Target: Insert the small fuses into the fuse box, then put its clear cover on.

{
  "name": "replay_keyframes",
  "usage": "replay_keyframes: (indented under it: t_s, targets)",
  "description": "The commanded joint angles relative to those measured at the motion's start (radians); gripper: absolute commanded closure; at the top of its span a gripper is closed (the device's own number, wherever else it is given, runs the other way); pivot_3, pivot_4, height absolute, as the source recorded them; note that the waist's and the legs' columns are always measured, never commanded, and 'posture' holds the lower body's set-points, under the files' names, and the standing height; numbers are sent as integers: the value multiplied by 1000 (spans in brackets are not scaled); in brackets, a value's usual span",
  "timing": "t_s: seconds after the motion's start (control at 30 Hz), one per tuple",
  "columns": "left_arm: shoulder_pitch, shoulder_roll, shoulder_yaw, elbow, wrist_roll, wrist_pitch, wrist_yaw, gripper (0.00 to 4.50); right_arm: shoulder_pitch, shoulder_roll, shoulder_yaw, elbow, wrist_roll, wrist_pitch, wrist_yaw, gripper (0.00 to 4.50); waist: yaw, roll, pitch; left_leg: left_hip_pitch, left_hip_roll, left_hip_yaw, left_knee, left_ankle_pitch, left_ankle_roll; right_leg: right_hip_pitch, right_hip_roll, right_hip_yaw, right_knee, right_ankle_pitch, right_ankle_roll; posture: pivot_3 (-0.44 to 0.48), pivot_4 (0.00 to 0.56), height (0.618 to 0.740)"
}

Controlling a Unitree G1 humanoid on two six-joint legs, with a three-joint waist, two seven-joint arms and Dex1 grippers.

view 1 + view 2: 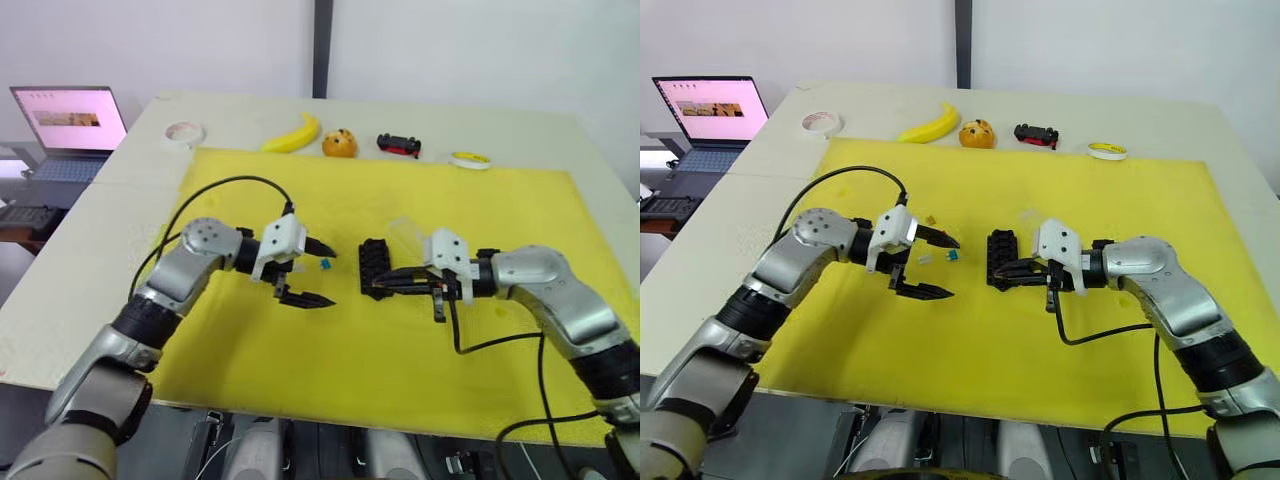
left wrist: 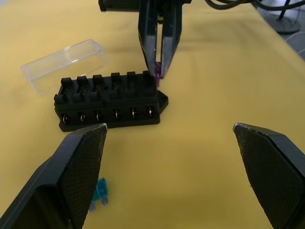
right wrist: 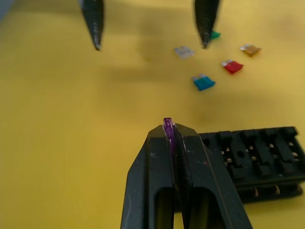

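Purple fuse (image 3: 167,125) is pinched in R gripper (image 3: 172,132) at end of fuse box (image 2: 109,100), to be aligned w/ a slot & pressed in; L gripper (image 1: 305,272) is held open beside box.

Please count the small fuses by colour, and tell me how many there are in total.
Purple fuse, pinched in the right gripper: 1
Teal fuse: 1
Red fuse: 1
Orange fuse: 1
Grey fuse: 1
Green fuse, partly behind a finger of the left gripper: 1
Total: 6 fuses, none yet in the fuse box.
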Motion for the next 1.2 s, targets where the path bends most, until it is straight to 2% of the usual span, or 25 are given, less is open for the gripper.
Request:
replay_keyframes:
  t_s: [0.03, 0.33, 0.6, 1.2]
  targets:
    - [-22, -28, 29, 21, 33, -18, 0, 31, -23, 18, -37, 13, -33, -41, 34, 4500, 4, 0, 0, 0, 0, 0, 0, 0, 0, 0, 0, 0, 0, 0, 0, 0, 150, 740]
    - [-15, -93, 35, 14, 75, 1, 8, 31, -52, 35, -84, 35, -33, -22, 105, 4500, 13, 1, 1, 0, 1, -2, 14, -2, 3, 2, -2, -1, 11, 0, 0, 0, 150, 740]
    - [-18, -141, 36, 22, 117, 6, 23, 31, -52, 44, -105, 77, -79, -41, 112, 4500, 13, 1, 1, 0, 1, -3, 14, -2, 3, 2, -2, -1, 12, 0, 0, 0, 150, 740]
    - [-22, -174, 41, 31, 150, 11, 35, 31, -58, 67, -97, 117, -136, -74, 126, 4500, 13, 1, 1, 0, 0, -3, 14, -1, 2, 2, -1, -1, 13, 0, 0, 0, 150, 740]
